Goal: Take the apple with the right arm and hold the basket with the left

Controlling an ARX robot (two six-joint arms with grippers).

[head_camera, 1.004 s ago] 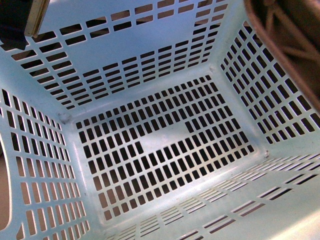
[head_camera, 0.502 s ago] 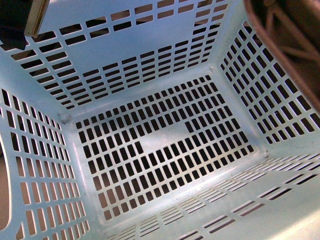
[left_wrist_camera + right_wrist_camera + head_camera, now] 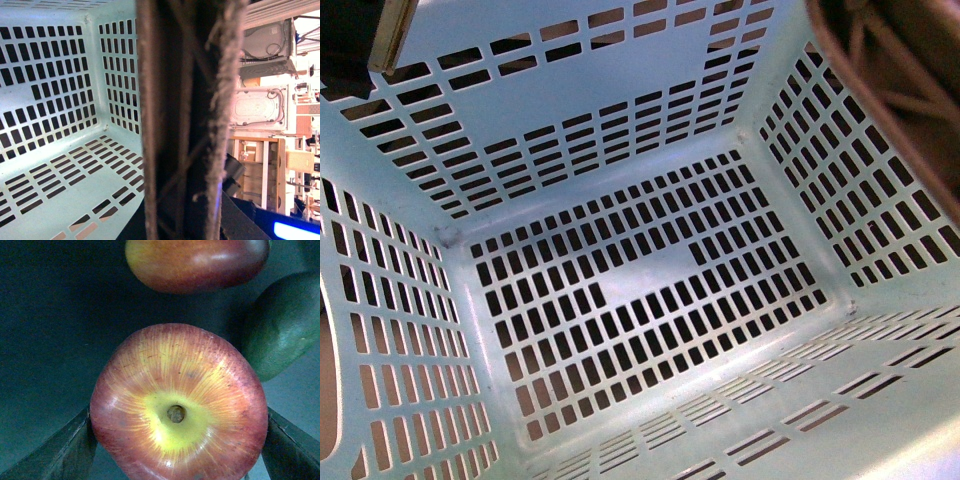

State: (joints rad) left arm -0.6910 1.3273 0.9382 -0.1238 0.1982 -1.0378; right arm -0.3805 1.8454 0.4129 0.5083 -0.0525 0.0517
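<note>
Mostly cropped, right end effector point(image 3: 177, 442) clasps the apple point(image 3: 177, 390).

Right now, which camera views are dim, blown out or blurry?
Right wrist view: dim surround, apple sharp with soft glare. Left wrist view: swing handle close and blurred, room behind washed out. Front view: basket evenly lit, sharp.

A plain dark teal surface point(image 3: 55, 330) carries the fruit. The apple point(image 3: 177, 405) is on or just above it, stem dimple up. A second red-yellow fruit point(image 3: 195, 262) and a dark green fruit point(image 3: 282, 325) lie near the apple.
</note>
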